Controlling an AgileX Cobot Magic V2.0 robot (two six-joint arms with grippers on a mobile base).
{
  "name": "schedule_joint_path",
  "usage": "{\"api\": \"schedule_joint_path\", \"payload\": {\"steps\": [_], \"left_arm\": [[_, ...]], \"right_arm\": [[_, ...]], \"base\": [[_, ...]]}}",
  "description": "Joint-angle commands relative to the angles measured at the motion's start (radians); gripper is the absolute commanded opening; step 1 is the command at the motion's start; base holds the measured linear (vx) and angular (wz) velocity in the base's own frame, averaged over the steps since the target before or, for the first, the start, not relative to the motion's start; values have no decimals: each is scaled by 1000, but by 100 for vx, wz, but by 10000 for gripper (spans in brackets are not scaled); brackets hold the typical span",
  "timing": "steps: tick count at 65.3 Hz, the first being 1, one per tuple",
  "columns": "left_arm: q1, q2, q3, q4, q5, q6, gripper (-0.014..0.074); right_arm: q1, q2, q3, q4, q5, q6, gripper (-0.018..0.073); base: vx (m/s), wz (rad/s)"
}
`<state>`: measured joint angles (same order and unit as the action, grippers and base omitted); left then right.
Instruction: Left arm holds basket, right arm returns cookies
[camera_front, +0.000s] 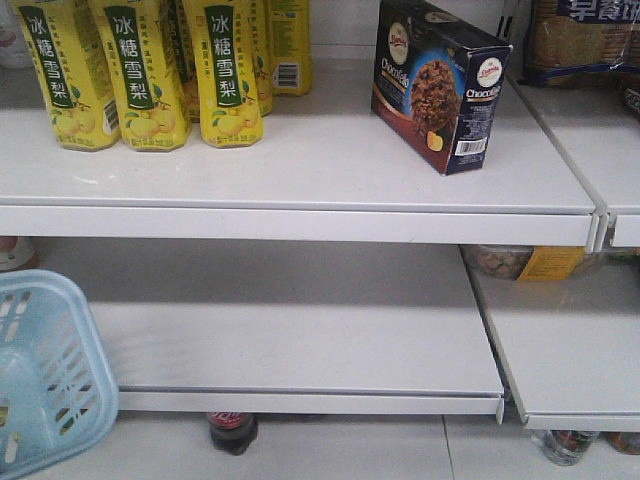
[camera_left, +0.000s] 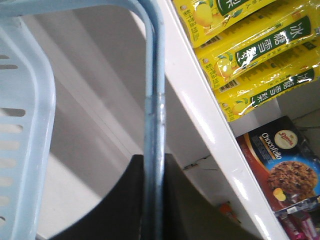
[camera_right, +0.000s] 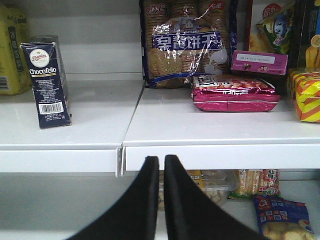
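The cookies (camera_front: 440, 85) stand upright on the upper white shelf (camera_front: 300, 215), a dark navy "Chocofello" carton turned at an angle. The carton (camera_right: 47, 85) shows at the left of the right wrist view, apart from my right gripper (camera_right: 161, 160), which is shut with nothing between its fingers, in front of the shelf edge. The light blue basket (camera_front: 45, 380) hangs at the lower left, tilted. My left gripper (camera_left: 154, 162) is shut on the basket's hoop handle (camera_left: 152, 100). The cookies (camera_left: 282, 165) also appear at the lower right of the left wrist view. Neither arm shows in the front view.
Yellow drink cartons (camera_front: 150, 70) fill the upper shelf's left side. A biscuit pack (camera_right: 182, 42) and a pink packet (camera_right: 235, 92) lie on the adjoining right shelf (camera_right: 220, 150). Under the lower shelf (camera_front: 300, 350) stands a dark bottle (camera_front: 232, 432).
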<state>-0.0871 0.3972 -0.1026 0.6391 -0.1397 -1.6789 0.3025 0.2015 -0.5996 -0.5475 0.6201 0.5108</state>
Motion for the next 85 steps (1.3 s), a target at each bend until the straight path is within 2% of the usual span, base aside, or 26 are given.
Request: {"api": "schedule_joint_path", "payload": {"steps": [1,24,43,48,85], "left_arm": [[33,-13,-29,114,-82,11,-3],[118,-118,-29,509,-85,10,-3],[191,-215,-29,728,-90,10,-3],[202,-244,-29,756,-85,10,-3],[197,-283,-29,747,-100,9,-3]], "right_arm": [[-1,14,-27,-23,-61,-6,-11],[-1,14,-27,-23,-60,-6,-11],[-1,14,-27,-23,-60,-6,-11],[-1,14,-27,-23,-60,-6,-11],[-1,14,-27,-23,-60,-6,-11]], "base": [[0,0],[0,0],[0,0],[0,0],[0,0]]}}
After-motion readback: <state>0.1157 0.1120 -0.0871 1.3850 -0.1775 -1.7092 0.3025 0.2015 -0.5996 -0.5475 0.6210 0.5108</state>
